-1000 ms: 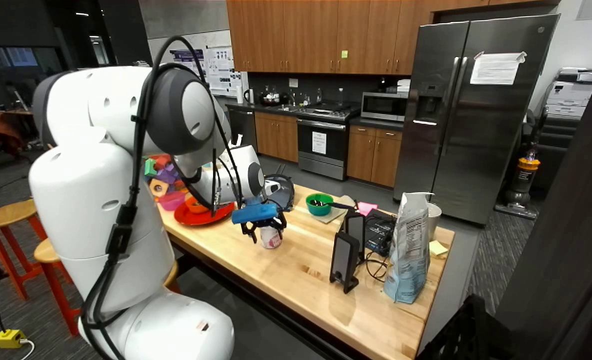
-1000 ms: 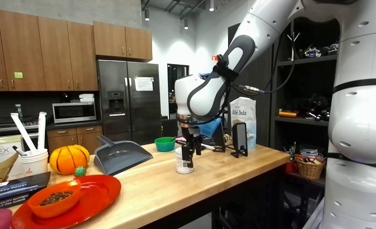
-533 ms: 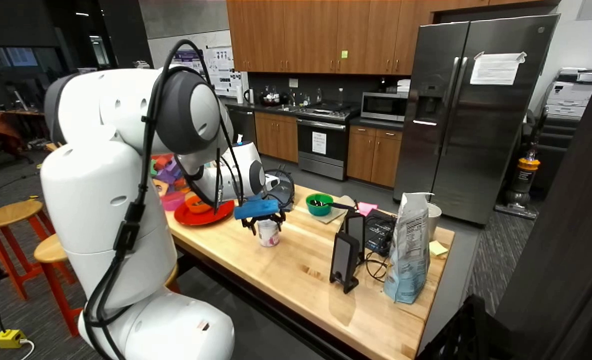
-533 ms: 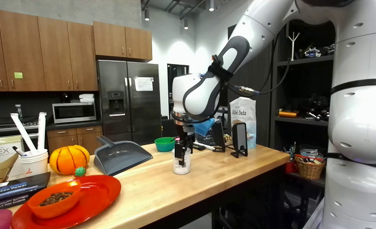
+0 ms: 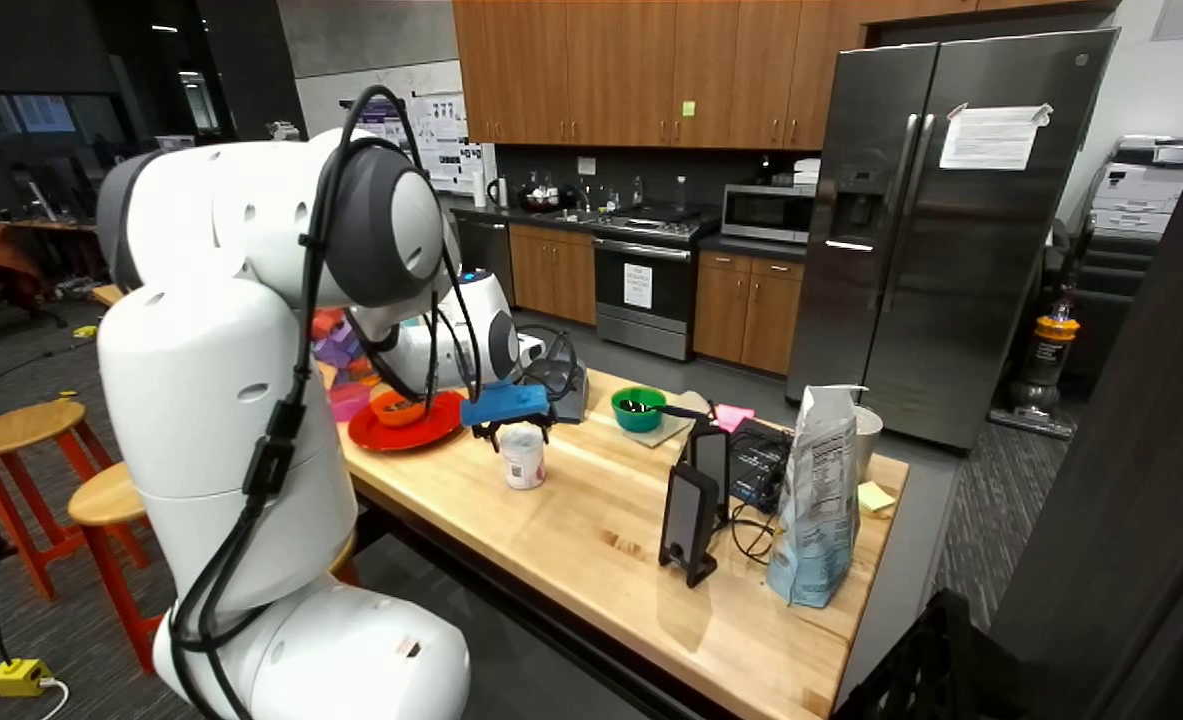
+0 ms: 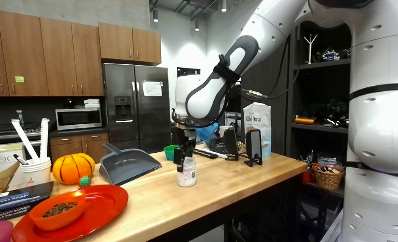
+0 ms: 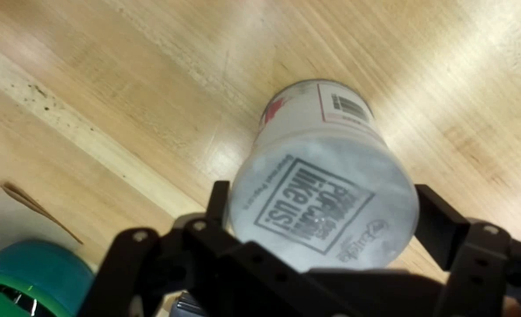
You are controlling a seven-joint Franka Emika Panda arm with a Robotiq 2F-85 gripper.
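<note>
In an exterior view there's your gripper (image 5: 522, 438) pointing down over the can (image 5: 524, 468), which sits between the red plate (image 5: 421, 433) and the speakers (image 5: 686, 518). In an exterior view the can looks upright near the dustpan (image 6: 131, 164), the table (image 6: 219, 181) apparently bearing its weight. Now the wrist view: you've got the fingers (image 7: 219, 200) either side of the lid (image 7: 324, 211), spaced to span its whole width; whether they squeeze it or merely bracket it, you can't tell.

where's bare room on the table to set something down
Bare wood lies between the can and speakers, and between the can and plate. It's crowded around the oats, with speakers and yellow notes close by, and where pumpkin, dustpan and cups cluster.
</note>
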